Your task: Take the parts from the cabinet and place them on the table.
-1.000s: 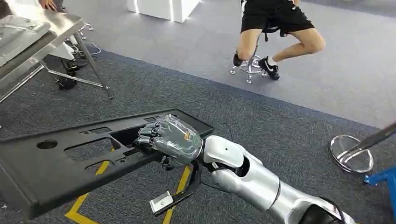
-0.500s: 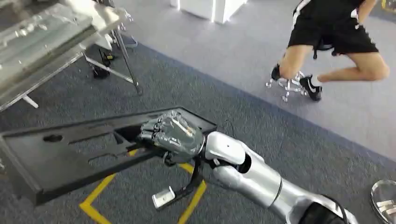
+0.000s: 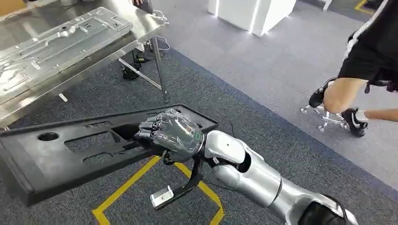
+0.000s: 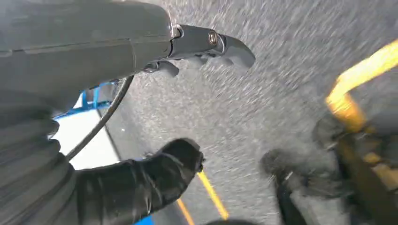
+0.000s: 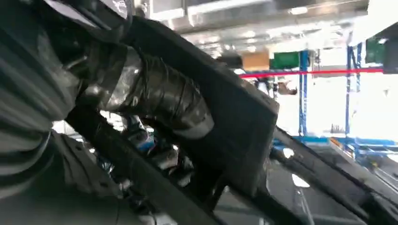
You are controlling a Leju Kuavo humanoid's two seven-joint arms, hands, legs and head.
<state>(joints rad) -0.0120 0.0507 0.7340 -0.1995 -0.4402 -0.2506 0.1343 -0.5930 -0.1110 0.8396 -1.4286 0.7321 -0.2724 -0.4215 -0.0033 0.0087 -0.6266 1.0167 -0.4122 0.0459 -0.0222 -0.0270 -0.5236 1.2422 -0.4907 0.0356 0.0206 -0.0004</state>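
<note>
Steel table (image 3: 141, 29) on grey carpet (image 3: 263, 117)

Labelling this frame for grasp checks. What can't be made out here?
- Right hand grips the black panel; in the head view its back hides the fingertips and contact points.
- Panel's left end is cut off by the head view's edge.
- Left wrist view: carpet is motion-blurred; left hand looks empty, fingers only partly shown.
- Metal table: far side cropped by the frame.
- Person: mostly beyond the right edge.
</note>
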